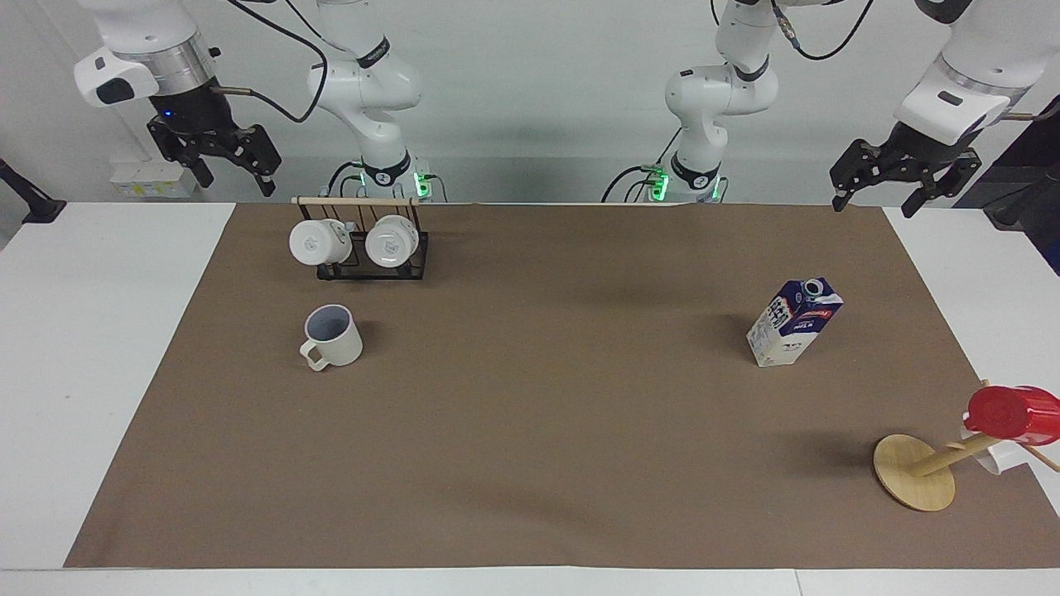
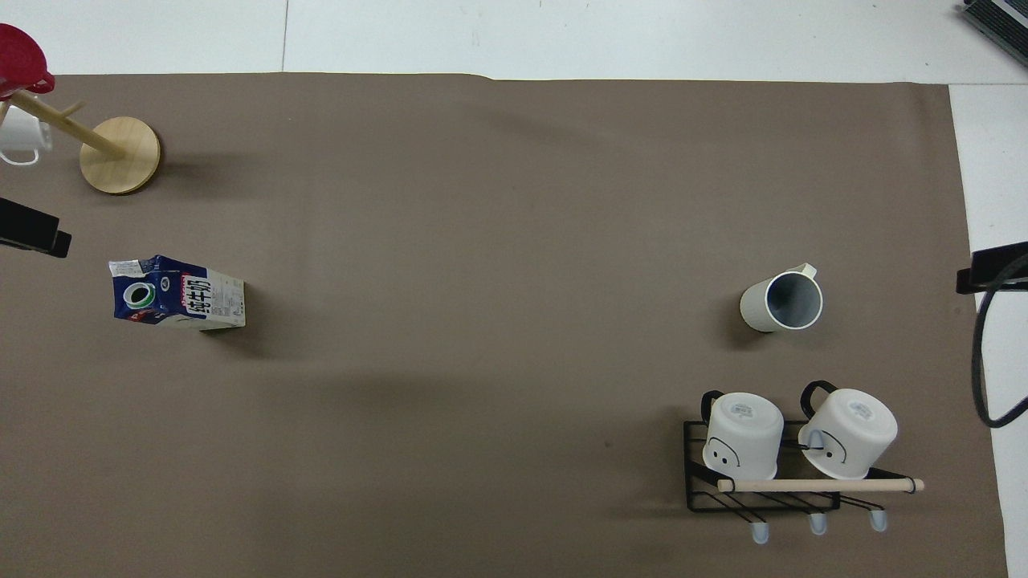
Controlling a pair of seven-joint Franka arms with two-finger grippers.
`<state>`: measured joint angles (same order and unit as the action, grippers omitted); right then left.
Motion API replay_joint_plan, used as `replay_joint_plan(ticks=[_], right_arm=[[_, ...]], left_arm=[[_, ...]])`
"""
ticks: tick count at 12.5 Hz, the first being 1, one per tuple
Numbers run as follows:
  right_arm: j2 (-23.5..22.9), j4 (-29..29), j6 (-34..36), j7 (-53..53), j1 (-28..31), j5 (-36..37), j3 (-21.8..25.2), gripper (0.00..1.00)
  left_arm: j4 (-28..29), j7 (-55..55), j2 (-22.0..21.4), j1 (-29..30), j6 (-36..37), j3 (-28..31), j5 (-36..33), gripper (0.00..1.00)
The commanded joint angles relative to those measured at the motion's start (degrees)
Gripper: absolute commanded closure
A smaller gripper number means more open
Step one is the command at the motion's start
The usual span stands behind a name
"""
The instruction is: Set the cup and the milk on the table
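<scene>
The cup (image 1: pixel 331 335) stands upright on the brown sheet of the table (image 1: pixel 538 430), farther from the robots than the mug rack; it also shows in the overhead view (image 2: pixel 783 301). The milk (image 1: pixel 793 323) stands upright on the sheet toward the left arm's end, and shows in the overhead view too (image 2: pixel 177 293). My right gripper (image 1: pixel 234 178) is open and empty, raised over the table edge at the right arm's end. My left gripper (image 1: pixel 876 205) is open and empty, raised over the sheet's corner at the left arm's end. Neither touches anything.
A black wire rack (image 1: pixel 373 269) with two white mugs (image 1: pixel 391 242) stands near the robots, beside the cup. A wooden mug tree (image 1: pixel 913 472) with a red plastic cup (image 1: pixel 1014 412) stands at the left arm's end, farther from the robots than the milk.
</scene>
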<state>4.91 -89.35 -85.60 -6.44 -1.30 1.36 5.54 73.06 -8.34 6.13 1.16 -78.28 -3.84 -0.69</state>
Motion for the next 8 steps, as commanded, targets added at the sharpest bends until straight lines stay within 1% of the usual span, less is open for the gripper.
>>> replay_joint_plan(ticks=[1, 8], right_arm=[[0.97, -1.17, -0.45, -0.06, 0.42, -0.05, -0.27, 0.0], [1.24, -1.61, -0.53, -0.15, 0.42, -0.13, -0.27, 0.0]], left_arm=[[1.82, -0.18, -1.56, -0.28, -0.2, 0.5, -0.1, 0.0], [1.82, -0.1, -1.56, -0.28, -0.2, 0.5, -0.1, 0.0]])
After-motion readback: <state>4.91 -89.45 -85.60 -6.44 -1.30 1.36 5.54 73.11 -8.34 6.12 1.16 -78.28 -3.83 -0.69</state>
